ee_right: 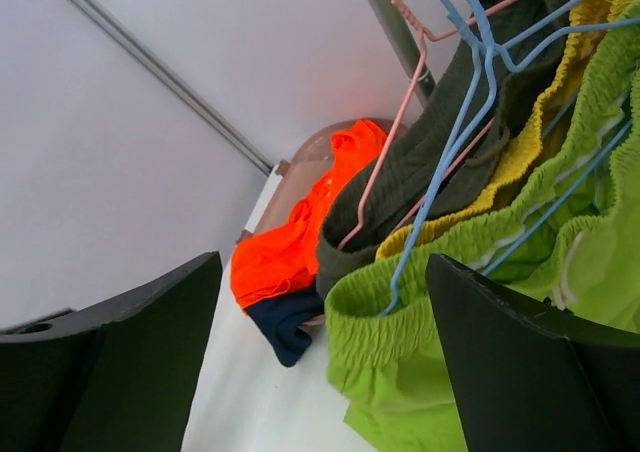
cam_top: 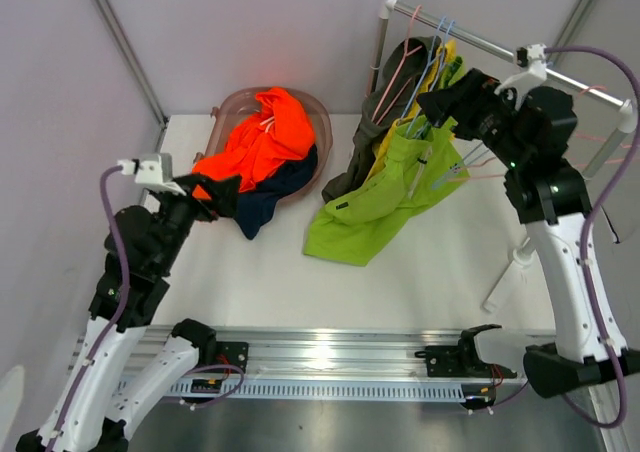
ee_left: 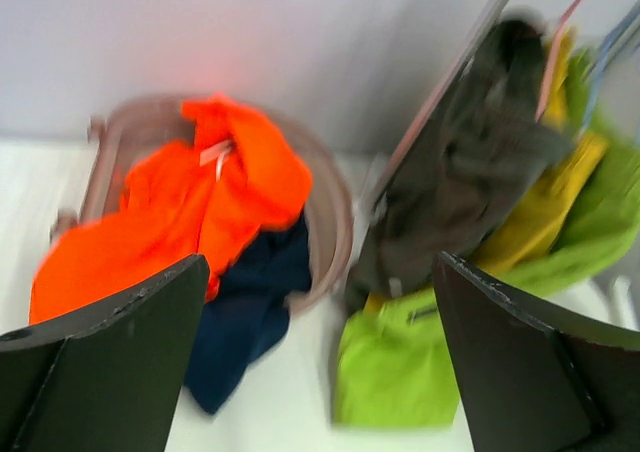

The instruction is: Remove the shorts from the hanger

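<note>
Lime green shorts (cam_top: 375, 192) hang on a blue hanger (ee_right: 450, 152) from the rail (cam_top: 480, 42), their legs resting on the table. Yellow shorts (cam_top: 440, 67) and dark olive-grey shorts (cam_top: 385, 97) hang behind them, the olive pair on a pink hanger (ee_right: 395, 122). Orange shorts (cam_top: 262, 137) and navy shorts (cam_top: 262, 204) lie in the basket (cam_top: 318, 122), spilling over its front. My right gripper (cam_top: 436, 110) is open, up at the lime waistband (ee_right: 420, 302). My left gripper (cam_top: 222, 194) is open and empty, beside the navy shorts (ee_left: 245, 312).
The rack's white post (cam_top: 384, 32) stands at the back and its leg (cam_top: 510, 272) on the right of the table. Empty pink hangers (cam_top: 600, 132) hang at the rail's right end. A metal rail (cam_top: 330, 357) runs along the near edge.
</note>
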### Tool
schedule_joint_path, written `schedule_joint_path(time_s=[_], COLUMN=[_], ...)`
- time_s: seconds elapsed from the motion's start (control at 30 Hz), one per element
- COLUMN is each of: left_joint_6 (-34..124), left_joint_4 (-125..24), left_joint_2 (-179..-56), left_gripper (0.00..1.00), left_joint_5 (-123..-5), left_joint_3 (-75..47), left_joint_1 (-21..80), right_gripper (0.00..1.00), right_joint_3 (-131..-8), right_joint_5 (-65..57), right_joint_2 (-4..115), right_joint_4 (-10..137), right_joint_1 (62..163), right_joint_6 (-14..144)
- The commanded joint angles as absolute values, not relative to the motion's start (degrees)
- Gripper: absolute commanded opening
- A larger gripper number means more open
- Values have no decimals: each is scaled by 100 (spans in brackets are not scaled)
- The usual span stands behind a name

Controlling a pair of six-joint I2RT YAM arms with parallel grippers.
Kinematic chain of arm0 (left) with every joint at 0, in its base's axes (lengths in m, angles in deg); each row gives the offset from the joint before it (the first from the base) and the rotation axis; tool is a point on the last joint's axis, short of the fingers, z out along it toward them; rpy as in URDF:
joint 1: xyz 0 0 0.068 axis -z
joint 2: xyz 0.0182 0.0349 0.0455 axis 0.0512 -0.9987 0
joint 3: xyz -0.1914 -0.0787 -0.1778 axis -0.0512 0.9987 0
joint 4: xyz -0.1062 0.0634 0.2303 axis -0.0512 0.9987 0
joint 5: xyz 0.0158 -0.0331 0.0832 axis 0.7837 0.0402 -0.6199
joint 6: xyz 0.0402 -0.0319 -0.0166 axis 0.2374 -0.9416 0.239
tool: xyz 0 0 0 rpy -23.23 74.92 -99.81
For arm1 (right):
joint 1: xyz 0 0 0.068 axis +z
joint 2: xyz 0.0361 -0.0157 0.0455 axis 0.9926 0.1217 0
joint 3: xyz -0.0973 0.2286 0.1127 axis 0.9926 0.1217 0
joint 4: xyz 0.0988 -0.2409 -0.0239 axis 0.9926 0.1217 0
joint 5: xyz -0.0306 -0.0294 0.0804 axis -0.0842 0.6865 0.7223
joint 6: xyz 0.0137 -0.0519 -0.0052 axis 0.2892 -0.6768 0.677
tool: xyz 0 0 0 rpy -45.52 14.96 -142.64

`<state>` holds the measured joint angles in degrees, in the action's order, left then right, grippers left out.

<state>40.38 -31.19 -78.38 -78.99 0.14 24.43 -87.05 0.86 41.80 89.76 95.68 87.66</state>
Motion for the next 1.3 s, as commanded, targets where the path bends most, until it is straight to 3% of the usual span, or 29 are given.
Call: schedule_joint_path(time_s=[0.0,0.33,0.47,0.53,0.67,0.73,1.13,1.27], left_joint_6=[3961,4101,4128,4128,4128,4145,3794,4266], left_joint_4=[-2226,-1634,-1731,-1731,-1740,-1749,-2705,-3023], left_joint_2=[-7601,-6738,-6755,-6817,-6826,-6800,-7526,-8485], left_gripper=[99,99,99,99,99,99,99,99], left_joint_5=[-7640,-7588,-7526,-7490,-7499,-7499,-6269,-6891], left_joint_3=[601,1340,1393,1402,1402,1419,490,-249], left_joint_1=[2491,2508,2508,2508,2508,2508,2859,4226], right_gripper=[86,71,35,22,17,0,0,0], right_joint_3=[-8955,-8666,-8481,-8437,-8384,-8384,-8489,-8621], right_joint_5=[-398,-1172,-1172,-1329,-1322,-1365,-1726,-1699], right_joint_2=[4662,5225,5330,5392,5462,5445,4532,4215], right_joint_4=[8651,8336,8238,8229,8229,8264,8660,8826], right_joint_1=[9707,9883,9935,9953,9962,9962,10006,10015], right_joint_6=[8554,8572,8625,8616,8607,8590,8554,8642])
